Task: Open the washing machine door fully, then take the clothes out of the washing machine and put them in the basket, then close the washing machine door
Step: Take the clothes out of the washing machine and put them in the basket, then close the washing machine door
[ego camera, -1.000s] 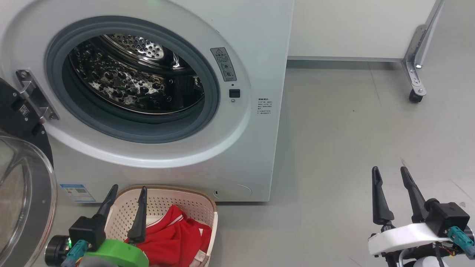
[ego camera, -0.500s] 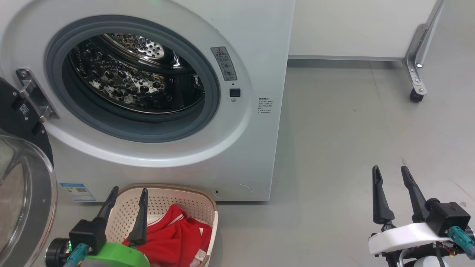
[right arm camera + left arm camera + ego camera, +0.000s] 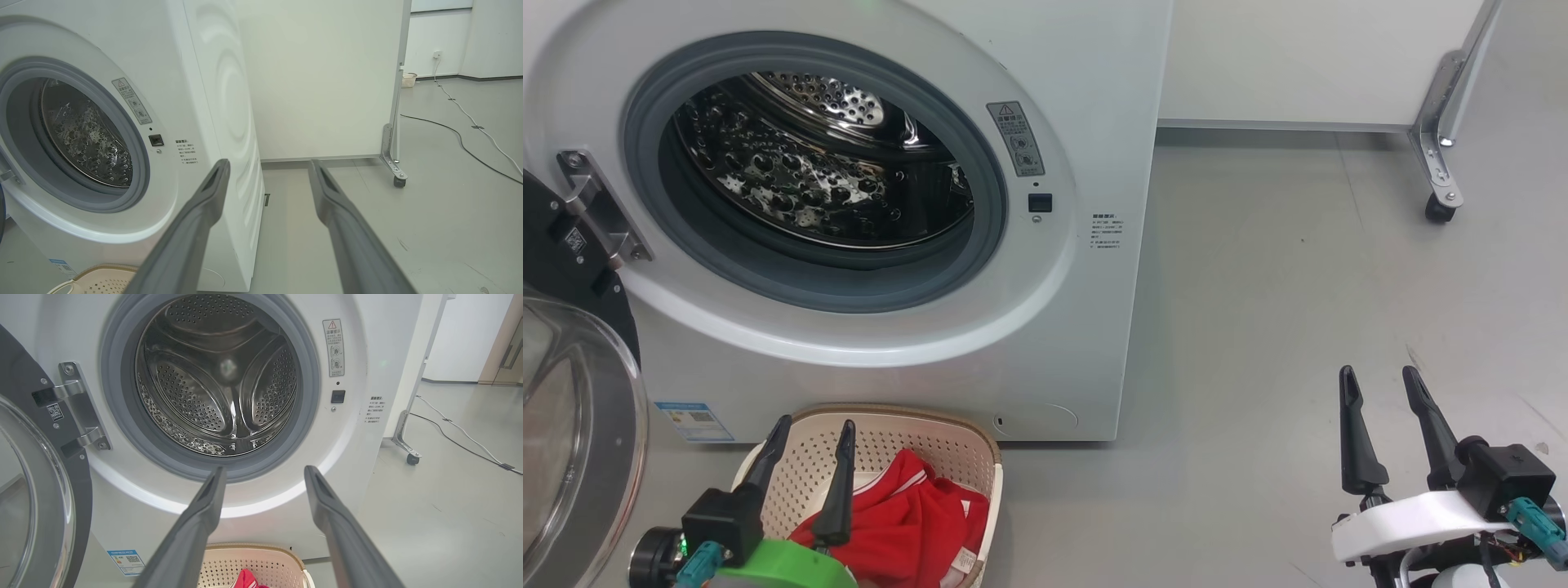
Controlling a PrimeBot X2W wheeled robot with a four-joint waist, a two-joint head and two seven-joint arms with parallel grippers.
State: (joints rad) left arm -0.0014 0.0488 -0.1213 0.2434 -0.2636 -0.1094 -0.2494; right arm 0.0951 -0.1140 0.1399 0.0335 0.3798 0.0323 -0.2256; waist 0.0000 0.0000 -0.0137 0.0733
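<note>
Clothes (image 3: pixel 915 523) lay in the basket (image 3: pixel 892 412) before the washing machine (image 3: pixel 1045 343), drum (image 3: pixel 809 180) bare, so left gripper (image 3: pixel 815 425) and right gripper (image 3: pixel 1378 373) stood spread and empty, presumably freed to shut the wide-open washing machine door (image 3: pixel 580 457).

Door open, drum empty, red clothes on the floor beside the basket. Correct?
No. The clothes lie inside the basket, not on the floor beside it, as the head view shows. The washing machine door is open and the drum is empty, as stated.
</note>
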